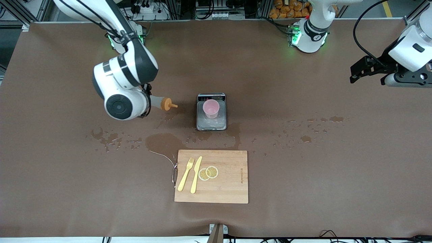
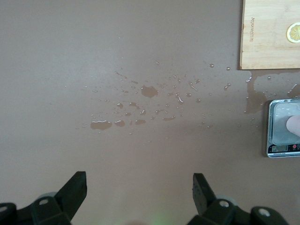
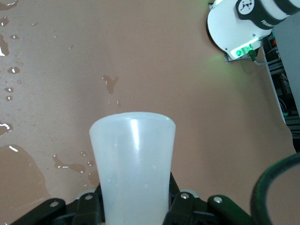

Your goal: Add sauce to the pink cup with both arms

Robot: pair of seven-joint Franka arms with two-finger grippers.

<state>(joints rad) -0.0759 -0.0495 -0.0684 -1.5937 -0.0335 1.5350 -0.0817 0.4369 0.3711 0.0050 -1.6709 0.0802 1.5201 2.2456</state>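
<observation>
Sauce: your translucent whitish squeeze bottle with orange nozzle cap [image 1: 162,103] lies level, nozzle aimed at the pale-pink round plastic cup [image 1: 211,108].
Right gripper [image 3: 136,206]: clamped on bottle, beside cup.
Cup: upright on steel-topped scale [image 1: 211,124].
Left gripper [image 2: 140,187]: fingers spread, waiting well apart from cup.
</observation>
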